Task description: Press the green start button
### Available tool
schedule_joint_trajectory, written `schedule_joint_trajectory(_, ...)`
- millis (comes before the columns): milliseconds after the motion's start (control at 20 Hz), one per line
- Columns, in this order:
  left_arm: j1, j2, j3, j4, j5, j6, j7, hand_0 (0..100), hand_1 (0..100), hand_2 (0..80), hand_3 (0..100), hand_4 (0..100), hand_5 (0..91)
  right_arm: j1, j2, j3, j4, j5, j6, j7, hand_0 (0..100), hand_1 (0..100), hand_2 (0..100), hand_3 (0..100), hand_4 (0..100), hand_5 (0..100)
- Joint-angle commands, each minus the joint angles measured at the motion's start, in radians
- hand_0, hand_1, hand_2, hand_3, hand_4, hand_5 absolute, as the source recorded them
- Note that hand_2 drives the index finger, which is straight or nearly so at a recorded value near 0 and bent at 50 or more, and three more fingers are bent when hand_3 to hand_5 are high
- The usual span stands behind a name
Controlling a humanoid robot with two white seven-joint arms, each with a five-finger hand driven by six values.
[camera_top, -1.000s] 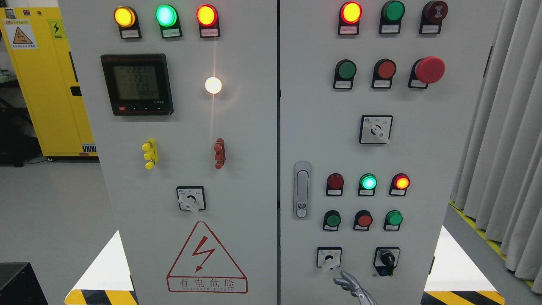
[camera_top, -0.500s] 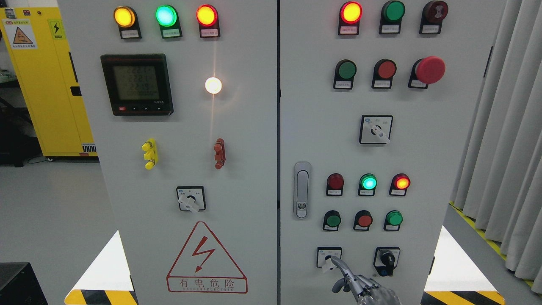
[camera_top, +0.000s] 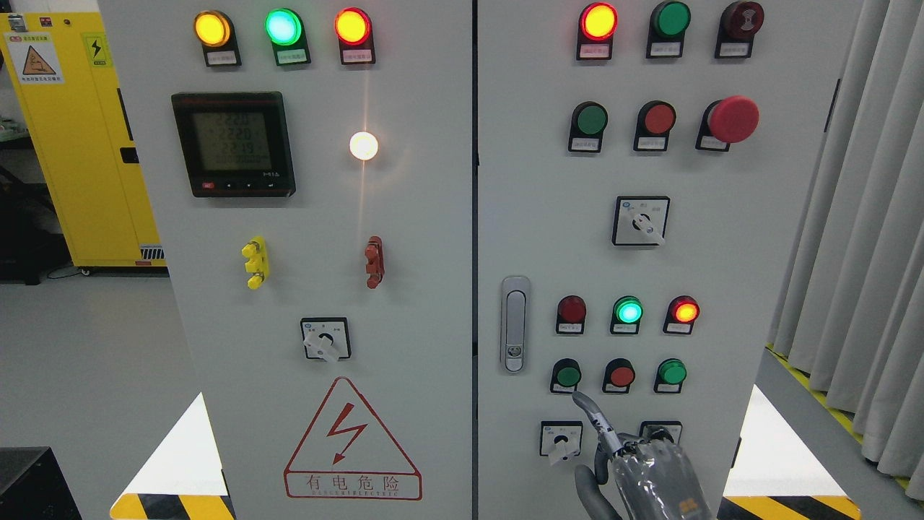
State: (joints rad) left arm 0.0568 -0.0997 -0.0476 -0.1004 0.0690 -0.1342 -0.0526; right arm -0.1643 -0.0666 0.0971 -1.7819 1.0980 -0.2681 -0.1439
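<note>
A grey control cabinet (camera_top: 722,253) faces me. On its right door, the lower button row has a dark green button (camera_top: 568,375), a red button (camera_top: 621,375) and a brighter green button (camera_top: 672,372). My right hand (camera_top: 613,451) rises from the bottom edge with its index finger (camera_top: 586,406) stretched out and the other fingers curled. The fingertip is just below the dark green button; I cannot tell whether it touches the panel. The hand covers part of the black key switch (camera_top: 660,432). My left hand is out of view.
A lit green lamp (camera_top: 628,311) sits above the button row, between a dark red lamp and a lit red one. A rotary switch (camera_top: 561,439) is left of my finger and a door handle (camera_top: 513,325) further left. A red mushroom button (camera_top: 733,119) is at the upper right.
My right hand has risen from the bottom edge, and its index fingertip moved from beside the lower rotary switch to just under the dark green button. The meter digits changed slightly.
</note>
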Motion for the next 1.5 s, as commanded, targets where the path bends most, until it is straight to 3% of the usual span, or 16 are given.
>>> schedule_joint_trajectory(0, 0.0, 0.0, 0.0, 0.001, 0.0, 0.001, 0.0, 12, 56, 0.0, 0, 0, 0.0, -0.043, -0.004, -0.013, 0.079, 0.014, 0.001, 0.006, 69, 96, 0, 89, 96, 100)
schedule_joint_trajectory(1450, 0.0, 0.0, 0.0, -0.001, 0.0, 0.001, 0.0, 12, 56, 0.0, 0, 0, 0.0, -0.064, -0.007, 0.01, 0.091, 0.028, 0.024, 0.012, 74, 96, 0, 89, 96, 100)
